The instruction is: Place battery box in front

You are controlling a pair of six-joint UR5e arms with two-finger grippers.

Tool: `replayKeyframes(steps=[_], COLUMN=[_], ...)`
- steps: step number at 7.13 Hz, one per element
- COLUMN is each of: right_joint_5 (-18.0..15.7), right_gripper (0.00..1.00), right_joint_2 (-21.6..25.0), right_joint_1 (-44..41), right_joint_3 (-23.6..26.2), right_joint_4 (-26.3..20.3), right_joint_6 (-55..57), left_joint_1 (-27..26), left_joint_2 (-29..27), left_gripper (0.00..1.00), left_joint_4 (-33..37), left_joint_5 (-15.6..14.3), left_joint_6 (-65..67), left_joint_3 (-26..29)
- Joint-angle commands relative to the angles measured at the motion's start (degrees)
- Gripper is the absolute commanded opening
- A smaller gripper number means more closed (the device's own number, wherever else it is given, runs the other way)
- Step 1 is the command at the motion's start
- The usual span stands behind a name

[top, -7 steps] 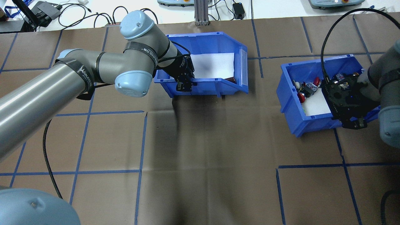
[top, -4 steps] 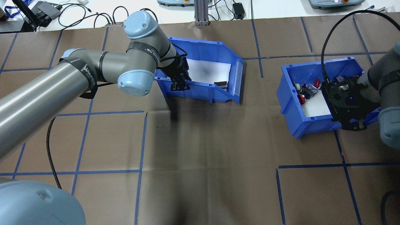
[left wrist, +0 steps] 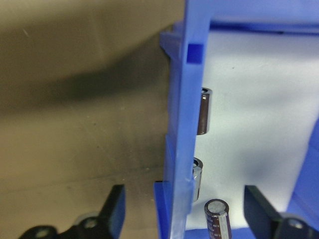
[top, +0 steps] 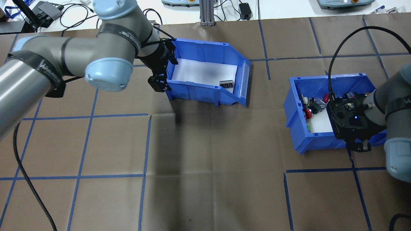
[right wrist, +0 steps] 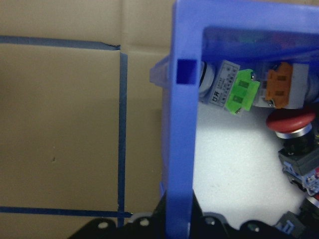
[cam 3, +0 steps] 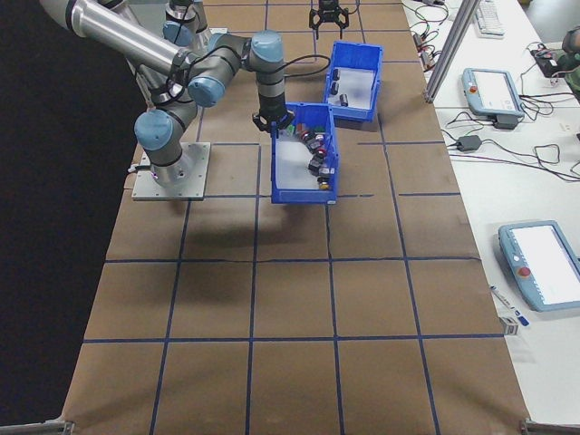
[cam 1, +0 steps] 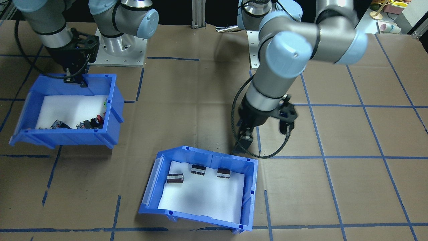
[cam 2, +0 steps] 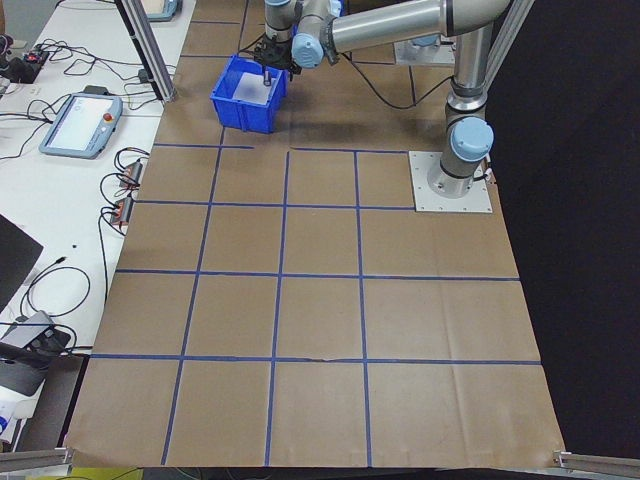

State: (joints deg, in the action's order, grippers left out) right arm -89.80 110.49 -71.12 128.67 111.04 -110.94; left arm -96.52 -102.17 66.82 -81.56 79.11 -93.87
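Observation:
The battery box (top: 196,91) is a blue bin with a white foam floor, turned at an angle at the table's far middle. Three dark batteries (cam 1: 198,169) lie near its back wall, and the left wrist view shows them too (left wrist: 204,109). My left gripper (top: 159,84) is open at the bin's back corner, its fingers (left wrist: 115,206) wide apart on either side of the wall (left wrist: 180,124), without touching it. My right gripper (top: 359,147) is shut on the rear wall (right wrist: 180,124) of the switch bin (top: 321,141), which holds colourful push-buttons (cam 1: 90,123).
Brown paper with a blue tape grid (top: 146,144) covers the table. An aluminium post (top: 205,12), cables and teach pendants (top: 179,2) line the far edge. The left arm's black cable (cam 1: 284,140) loops beside the battery box. The two bins are about a bin's width apart.
The battery box was turned and set down. My left gripper let go of its side wall, opened and moved to the back corner. My right gripper carried the switch bin toward the robot.

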Motion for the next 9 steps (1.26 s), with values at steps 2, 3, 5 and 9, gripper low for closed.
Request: replayKeyframes(steps=[2,3,5,9], right_joint_5=[2.8,2.8,2.8,2.1], right_gripper=[0.00,0.00,0.00,0.00], right_joint_2=[9.0,9.0,8.6,2.8], right_joint_1=[-4.6,-7.9,-17.9,-31.6], right_joint_3=[8.4,8.4,8.4,7.9], right_joint_4=[-0.1,-0.1,0.7,7.5], right_joint_6=[3.2,4.8,15.5,30.7], left_joint_1=[4.1,4.1,3.6,3.5], left_joint_2=[9.5,11.5,14.0,20.7], left_gripper=[0.99,0.99,0.99,1.00], left_joint_4=[20.2,26.0,27.8,29.9], left_joint_5=[-3.6,-8.7,-9.8,-4.5], left_joint_6=[-42.3,-53.2,-78.0,-85.7], left_joint_3=[5.3,6.2,5.1,1.1])
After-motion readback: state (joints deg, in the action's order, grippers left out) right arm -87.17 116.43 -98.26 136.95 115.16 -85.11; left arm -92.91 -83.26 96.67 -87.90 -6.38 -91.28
